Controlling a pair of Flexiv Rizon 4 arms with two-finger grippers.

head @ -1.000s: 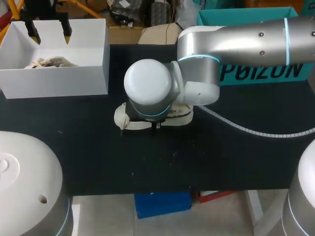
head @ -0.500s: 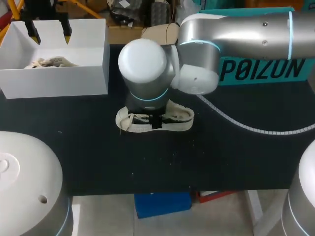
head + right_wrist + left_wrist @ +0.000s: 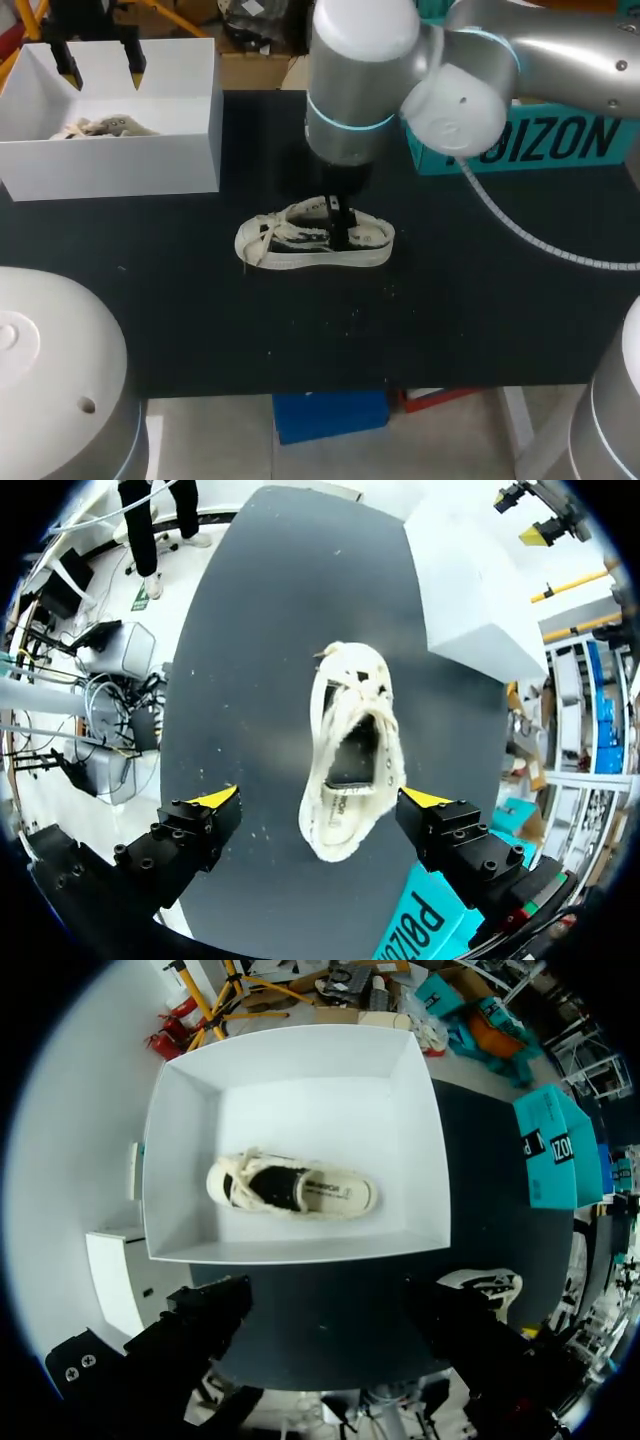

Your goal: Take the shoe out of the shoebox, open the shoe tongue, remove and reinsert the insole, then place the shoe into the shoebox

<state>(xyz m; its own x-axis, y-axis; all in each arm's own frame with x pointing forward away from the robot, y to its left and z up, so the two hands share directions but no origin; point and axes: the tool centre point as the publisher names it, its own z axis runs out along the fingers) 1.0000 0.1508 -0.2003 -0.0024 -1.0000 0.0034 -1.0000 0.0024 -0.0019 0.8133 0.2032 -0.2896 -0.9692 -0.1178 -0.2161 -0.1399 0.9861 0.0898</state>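
Matte black table [image 3: 200, 320] in the head view carries a low cream canvas shoe [image 3: 300, 243], upright, laces loose. The right gripper [image 3: 340, 215] hangs just over its middle; finger spread unreadable here. The left gripper [image 3: 100, 62] sits above a white card box [image 3: 150, 165].

Left wrist view: a second shoe [image 3: 290, 1188] lies mid-floor in the box [image 3: 290, 1060]. The left gripper [image 3: 335, 1310] is spread wide, empty.

Right wrist view: the right gripper [image 3: 320, 798] is spread wide, with its fingers flanking the heel of the shoe [image 3: 352, 750] and apparently above it. The shoe mouth gapes.
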